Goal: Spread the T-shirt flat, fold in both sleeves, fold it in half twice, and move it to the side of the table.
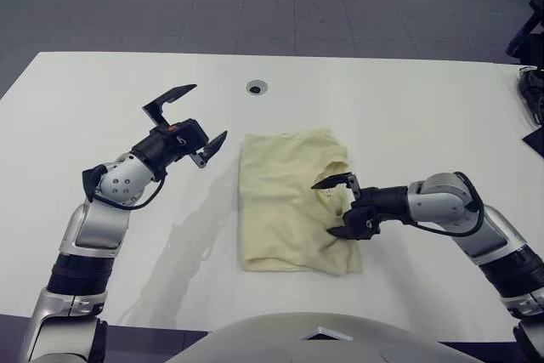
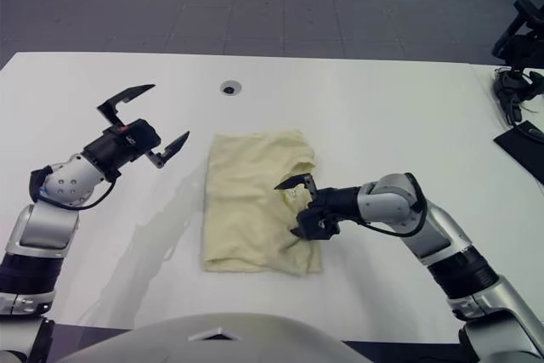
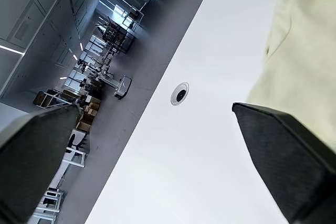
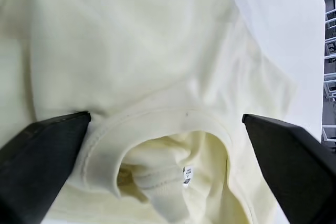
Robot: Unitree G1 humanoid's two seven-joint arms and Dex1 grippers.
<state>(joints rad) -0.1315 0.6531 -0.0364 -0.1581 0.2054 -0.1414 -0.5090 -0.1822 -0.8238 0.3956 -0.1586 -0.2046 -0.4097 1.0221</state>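
The left gripper (image 1: 206, 112) hangs above the white table (image 1: 408, 108) with its jaws wide apart, holding nothing, just left of the pale yellow cotton T-shirt (image 1: 280, 201). The shirt lies folded into a rough rectangle at mid-table, towards the near edge. A small round metal-rimmed hole (image 1: 256, 87) sits beyond it. The right gripper (image 1: 325, 207) is low over the shirt's right side, jaws apart, one on either side of the ribbed collar (image 4: 157, 124).

White tabletop (image 1: 408, 99) all around T-shirt (image 1: 285, 201)
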